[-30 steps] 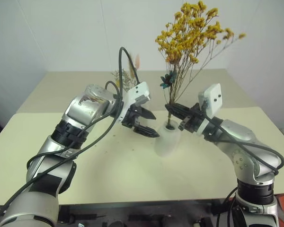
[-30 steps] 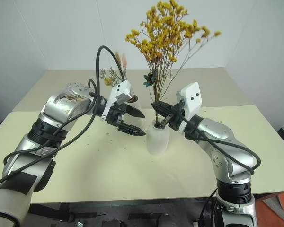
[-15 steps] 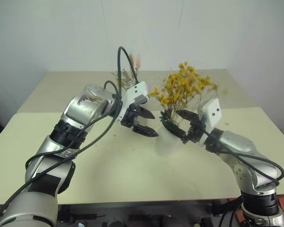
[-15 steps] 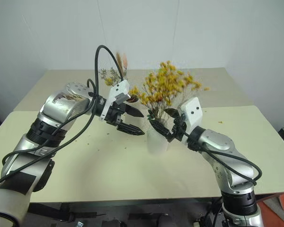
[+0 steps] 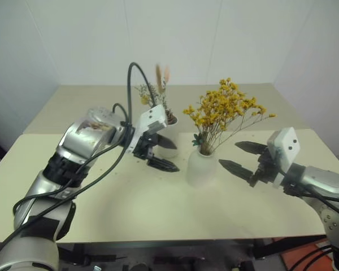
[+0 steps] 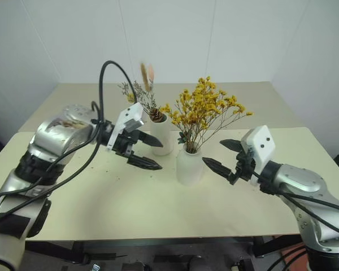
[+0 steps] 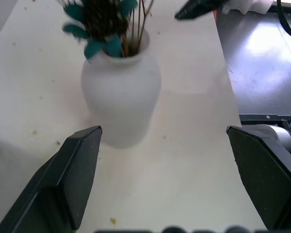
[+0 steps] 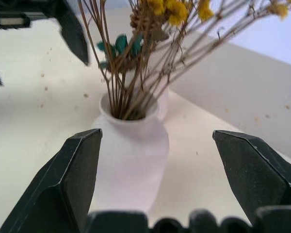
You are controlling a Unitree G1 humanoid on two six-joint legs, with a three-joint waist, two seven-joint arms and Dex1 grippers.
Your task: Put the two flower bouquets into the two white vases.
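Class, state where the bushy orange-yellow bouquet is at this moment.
In the left eye view, the bushy orange-yellow bouquet stands in the short, bell-shaped white vase near the table's middle, just right of the tall white cylinder vase.

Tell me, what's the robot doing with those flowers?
It is putting dried flowers into vases. The bushy yellow bouquet stands in the short white vase, and the sparse bouquet with the pinecone stands in the tall white vase behind it. The left gripper and the right gripper are open, one on each side of the short vase, holding nothing.
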